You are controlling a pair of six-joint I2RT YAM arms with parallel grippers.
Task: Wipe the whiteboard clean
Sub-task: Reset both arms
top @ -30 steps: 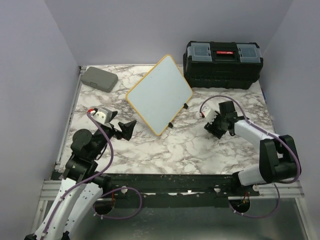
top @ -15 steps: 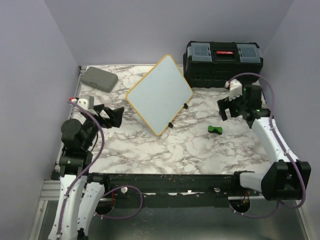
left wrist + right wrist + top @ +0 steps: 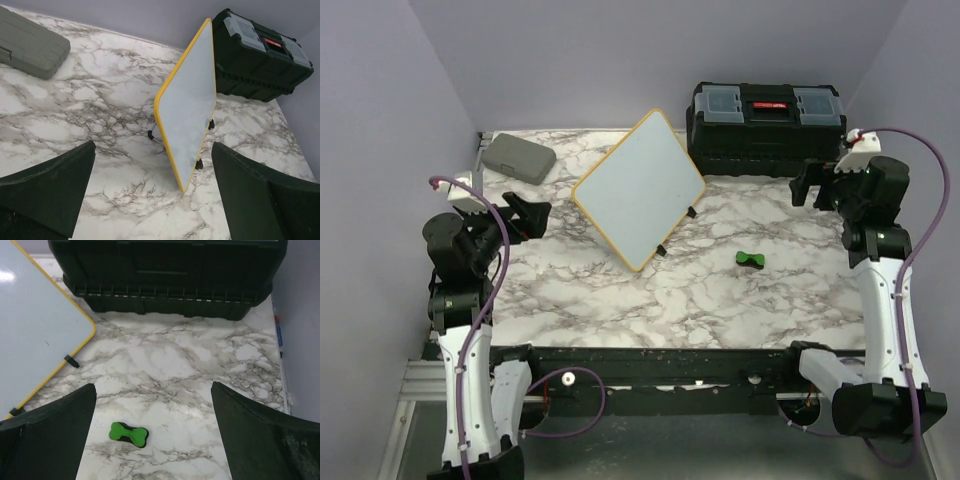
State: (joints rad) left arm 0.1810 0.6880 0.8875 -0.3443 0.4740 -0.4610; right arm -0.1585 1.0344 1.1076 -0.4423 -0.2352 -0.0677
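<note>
The whiteboard point(image 3: 638, 189) stands tilted on small black feet near the middle of the marble table, its yellow-edged face blank; it also shows in the left wrist view point(image 3: 189, 105) and at the left of the right wrist view point(image 3: 35, 325). A small green bone-shaped eraser point(image 3: 751, 259) lies flat on the table to its right point(image 3: 129, 434). My left gripper point(image 3: 528, 216) hangs open, raised left of the board, holding nothing. My right gripper point(image 3: 808, 185) is open and empty too, lifted high at the right near the toolbox, well away from the eraser.
A black toolbox point(image 3: 766, 128) with grey lid compartments sits at the back right point(image 3: 165, 275). A grey rounded case point(image 3: 518, 157) lies at the back left point(image 3: 30, 47). Lilac walls close in the table on three sides.
My right gripper let go of the green eraser, left it on the table, and rose back to the right. My left arm pulled back and up to the left.
</note>
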